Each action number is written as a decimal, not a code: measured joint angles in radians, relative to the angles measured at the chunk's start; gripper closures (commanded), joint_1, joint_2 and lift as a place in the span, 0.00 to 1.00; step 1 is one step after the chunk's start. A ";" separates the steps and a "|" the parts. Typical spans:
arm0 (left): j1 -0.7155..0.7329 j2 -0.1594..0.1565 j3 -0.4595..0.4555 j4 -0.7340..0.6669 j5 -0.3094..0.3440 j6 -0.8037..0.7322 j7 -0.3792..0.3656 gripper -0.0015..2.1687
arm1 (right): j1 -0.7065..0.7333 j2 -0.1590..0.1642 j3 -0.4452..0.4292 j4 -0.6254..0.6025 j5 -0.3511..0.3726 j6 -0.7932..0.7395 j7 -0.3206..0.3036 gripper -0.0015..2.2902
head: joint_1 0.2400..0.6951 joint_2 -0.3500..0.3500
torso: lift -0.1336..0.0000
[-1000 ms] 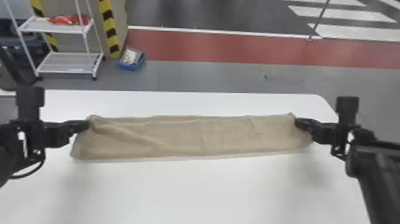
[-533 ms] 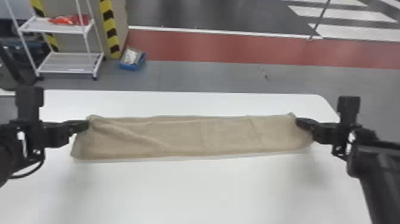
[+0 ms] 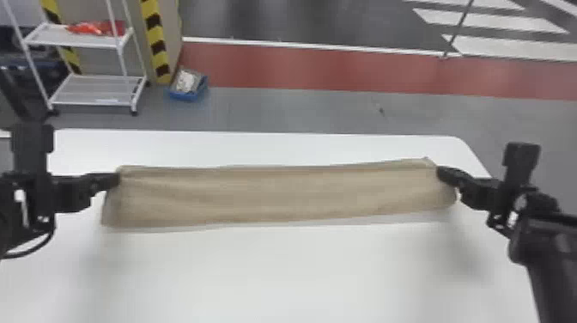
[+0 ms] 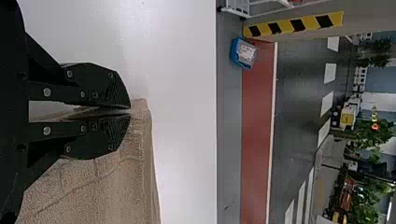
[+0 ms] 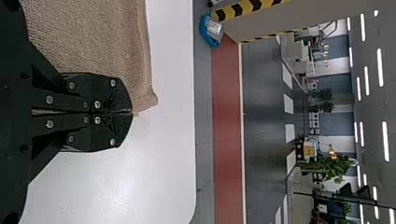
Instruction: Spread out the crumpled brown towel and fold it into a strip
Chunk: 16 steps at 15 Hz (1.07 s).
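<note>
The towel (image 3: 274, 193) spans the counter (image 3: 274, 270) as a long strip. The left gripper (image 4: 130, 111) pinches its far left corner; the right gripper (image 5: 132, 113) nips the far right one. Holding both ends apart probably serves to pull the far edge straight and let the slack smooth out before any further fold.

We see a brown towel (image 3: 279, 193), a white table (image 3: 279, 275), a black left gripper (image 3: 116, 179), an equally black right gripper (image 3: 441, 173), a blue bin (image 3: 182, 95), a red floor strip (image 3: 343, 71), and yellow tape (image 3: 153, 34) striped with black.
</note>
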 measured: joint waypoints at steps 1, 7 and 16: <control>0.000 0.001 0.000 0.000 0.000 0.001 0.000 0.47 | 0.001 0.000 -0.008 0.000 -0.006 -0.015 -0.002 0.63 | 1.00 0.31 | 0.07; 0.006 0.004 -0.001 0.001 -0.007 -0.001 0.005 0.47 | -0.003 -0.001 -0.007 0.013 -0.022 -0.074 -0.013 0.63 | 1.00 0.31 | 0.07; 0.010 -0.017 -0.010 0.002 0.008 -0.090 0.029 0.47 | -0.004 0.005 0.014 0.040 -0.018 -0.100 -0.020 0.63 | 1.00 0.31 | 0.07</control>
